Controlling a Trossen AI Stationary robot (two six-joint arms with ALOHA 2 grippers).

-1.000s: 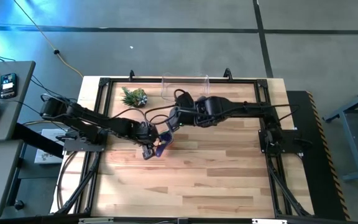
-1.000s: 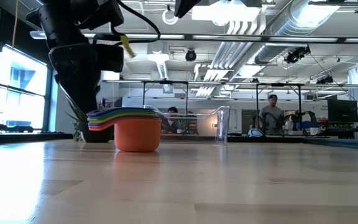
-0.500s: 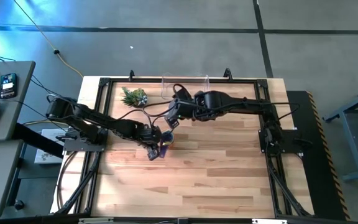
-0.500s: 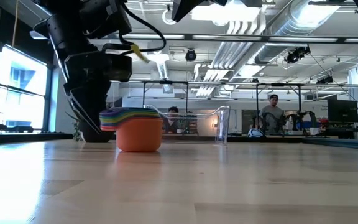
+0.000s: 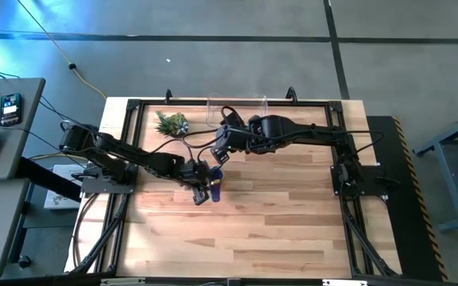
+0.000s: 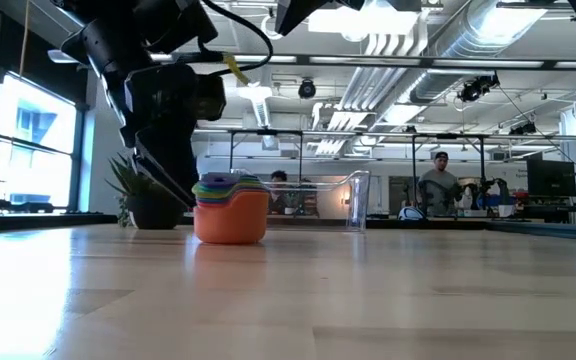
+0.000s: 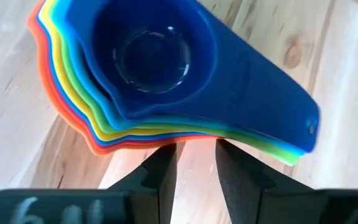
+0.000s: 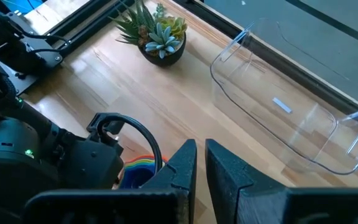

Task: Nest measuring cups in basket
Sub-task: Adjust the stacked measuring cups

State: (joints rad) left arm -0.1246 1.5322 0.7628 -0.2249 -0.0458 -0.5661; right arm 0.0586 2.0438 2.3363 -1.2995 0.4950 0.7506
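The measuring cups (image 7: pixel 154 68) sit nested in one stack, blue innermost and orange outermost. The stack (image 6: pixel 231 210) stands on the table on the orange cup's base, near the middle (image 5: pixel 213 185). Its handles (image 7: pixel 278 130) fan out to one side. My left gripper (image 7: pixel 196 155) is low at the stack's left side (image 5: pixel 200 191), its fingers parted by a narrow gap with bare wood between them. My right gripper (image 8: pixel 201 155) is shut and hovers between the stack and the clear basket (image 8: pixel 278 118), which stands at the far edge (image 5: pixel 237 107). My left gripper comes at the stack low and slanting from the table's left. Its fingertips (image 7: pixel 166 155) reach under the overhanging rims at the orange cup's side (image 7: pixel 104 146). The rims hide the touching point itself. The stack stays upright on the table.
A small potted spiky plant (image 5: pixel 172 123) stands at the far left, also seen in the right wrist view (image 8: pixel 157 31). A black frame (image 5: pixel 316 103) runs around the table. Bare wood lies toward the near edge (image 5: pixel 253 230). People show in the room behind (image 6: pixel 438 185).
My left gripper has moved toward the table's right, and the stack has slid that way along the table. The stack has also turned about, so its handles no longer point left at the gripper. My right arm has drawn back slightly toward the far edge.
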